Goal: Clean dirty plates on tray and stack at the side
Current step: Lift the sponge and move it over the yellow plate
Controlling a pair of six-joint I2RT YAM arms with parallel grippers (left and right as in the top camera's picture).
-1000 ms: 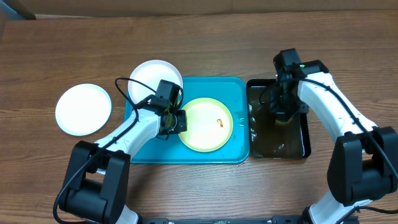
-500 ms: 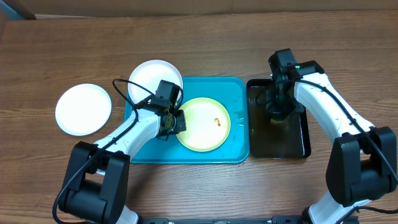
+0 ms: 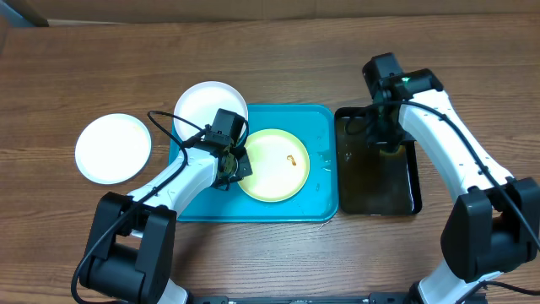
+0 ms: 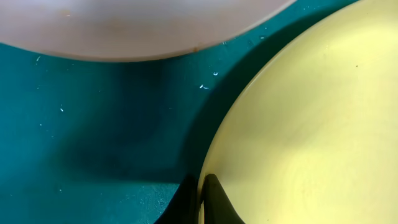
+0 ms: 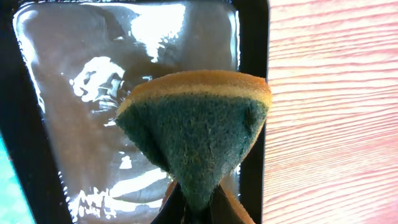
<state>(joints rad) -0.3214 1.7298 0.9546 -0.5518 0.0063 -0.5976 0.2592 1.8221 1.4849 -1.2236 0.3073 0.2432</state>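
1. The right gripper (image 5: 198,205) is clamped on a green-and-yellow scouring sponge (image 5: 196,130), held over the narrow black water-filled tray (image 3: 413,181) just right of the large turquoise plastic tray (image 3: 321,203).
2. The right arm (image 3: 447,143) is stretched forward, wrist pointed down.
3. The left gripper (image 4: 201,199) is pinched on the left rim of the pale yellow-green plate (image 3: 274,169), which lies inside the turquoise tray.
4. One white plate (image 3: 207,105) overlaps that tray's far-left corner; another (image 3: 112,149) lies left of it.
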